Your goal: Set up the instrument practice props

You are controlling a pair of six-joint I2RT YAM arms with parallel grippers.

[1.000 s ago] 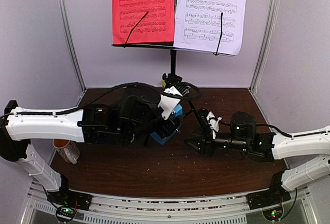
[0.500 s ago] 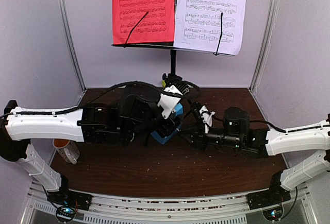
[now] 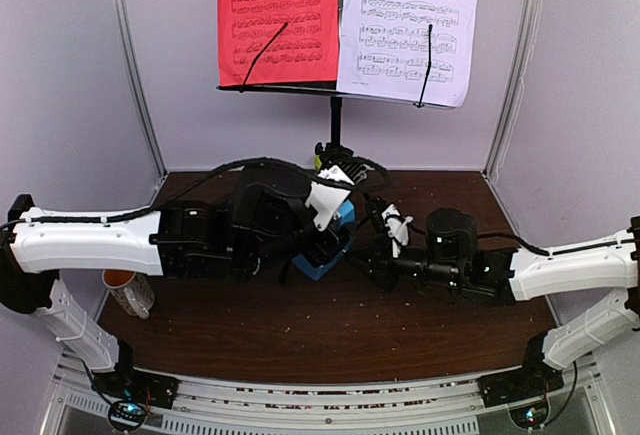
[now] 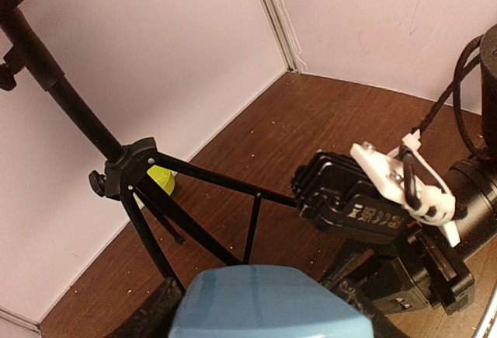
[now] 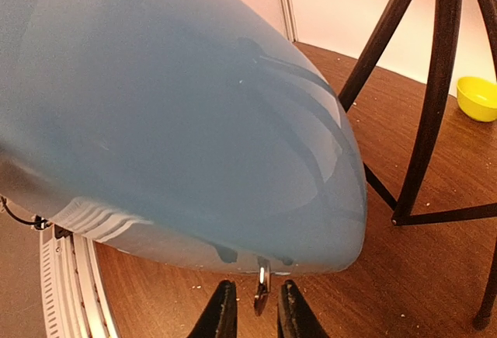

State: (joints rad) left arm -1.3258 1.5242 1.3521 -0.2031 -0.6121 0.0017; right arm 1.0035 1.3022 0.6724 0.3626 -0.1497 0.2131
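Brown tabletop [image 3: 300, 335], at its middle: my left claw [image 3: 322, 247] grasps the blue metronome [image 5: 171, 120], tilted, just near of the tripod [image 4: 155, 190]. My right claw [image 5: 257, 311] has fingers narrowly parted around a small metal tab [image 5: 262, 287] under the metronome; whether it pinches, I cannot tell.

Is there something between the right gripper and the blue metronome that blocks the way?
Nothing visible does. The right gripper is at the lower edge of the blue metronome, a small metal tab between its fingertips. The tripod legs of the music stand are farther back.
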